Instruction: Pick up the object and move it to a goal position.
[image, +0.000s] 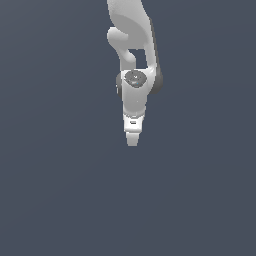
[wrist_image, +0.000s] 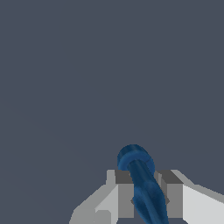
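Note:
In the wrist view a dark-blue object (wrist_image: 142, 181), a rod with a rounded wider end, sits between the two grey fingers (wrist_image: 124, 197) of my white gripper (wrist_image: 146, 199). The fingers press on it from both sides, so the gripper is shut on it. In the exterior view the white arm hangs down in the middle of the picture and its gripper (image: 132, 140) points downward. The object is hidden in that view. No goal mark shows in either view.
Both views show only a plain dark grey-blue surface around the arm. The arm's upper links (image: 131, 30) fill the top middle of the exterior view.

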